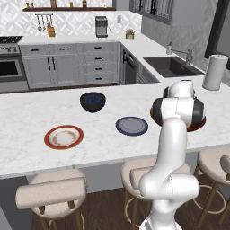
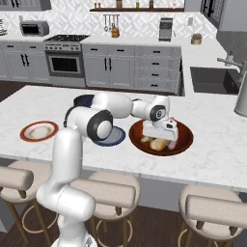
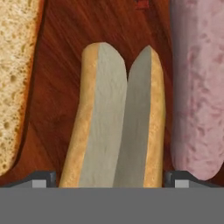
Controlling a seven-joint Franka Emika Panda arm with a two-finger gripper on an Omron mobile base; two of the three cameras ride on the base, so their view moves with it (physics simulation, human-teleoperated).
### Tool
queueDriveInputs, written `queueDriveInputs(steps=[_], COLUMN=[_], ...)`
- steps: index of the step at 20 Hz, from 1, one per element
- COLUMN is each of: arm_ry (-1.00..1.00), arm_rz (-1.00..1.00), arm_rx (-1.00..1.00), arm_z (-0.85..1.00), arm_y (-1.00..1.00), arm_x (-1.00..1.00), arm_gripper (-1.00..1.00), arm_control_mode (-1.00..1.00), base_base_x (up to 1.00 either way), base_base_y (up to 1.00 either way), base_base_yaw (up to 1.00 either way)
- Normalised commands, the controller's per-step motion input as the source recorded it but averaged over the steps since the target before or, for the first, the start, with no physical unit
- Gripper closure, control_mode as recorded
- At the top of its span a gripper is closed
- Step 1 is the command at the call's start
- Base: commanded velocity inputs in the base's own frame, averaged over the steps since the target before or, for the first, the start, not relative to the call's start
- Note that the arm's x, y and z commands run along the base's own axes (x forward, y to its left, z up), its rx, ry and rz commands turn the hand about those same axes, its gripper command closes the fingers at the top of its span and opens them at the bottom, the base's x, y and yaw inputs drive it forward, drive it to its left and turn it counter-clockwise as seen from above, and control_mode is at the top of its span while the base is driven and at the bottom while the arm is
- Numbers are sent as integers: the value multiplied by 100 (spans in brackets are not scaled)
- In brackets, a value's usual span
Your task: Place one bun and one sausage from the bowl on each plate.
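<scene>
Bun [image 3: 120, 122]: split open, lying in the bowl [image 2: 185, 141], between the fingertips [image 3: 41, 178].
Gripper [image 3: 111, 181]: open, astride the bun.
Sausage [image 3: 197, 92]: right of the bun.

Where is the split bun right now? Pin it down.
In the hand view the bun lies in the bowl, between the tool's open fingertips, sausage on its right.

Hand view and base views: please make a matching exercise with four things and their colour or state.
Things:
1. split bun
2. sausage
3. bowl
4. gripper

Descriptions:
A. reddish-brown, wide
B. pink, mottled
C. open, one fingertip on each side of the bun
D. tan crust, grey cut faces

Pairs: 1-D, 2-B, 3-A, 4-C
</scene>
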Motion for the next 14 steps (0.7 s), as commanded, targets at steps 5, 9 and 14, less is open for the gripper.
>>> queueDriveInputs(steps=[5,9,14], arm_ry=[0,0,0], arm_rz=[0,0,0], arm_rx=[0,0,0], arm_z=[0,0,0], arm_y=[0,0,0], arm_x=[0,0,0], arm_gripper=[-100,100,100], arm_control_mode=[-100,-100,-100], base_base_x=[0,0,0], base_base_y=[0,0,0], base_base_yaw=[0,0,0])
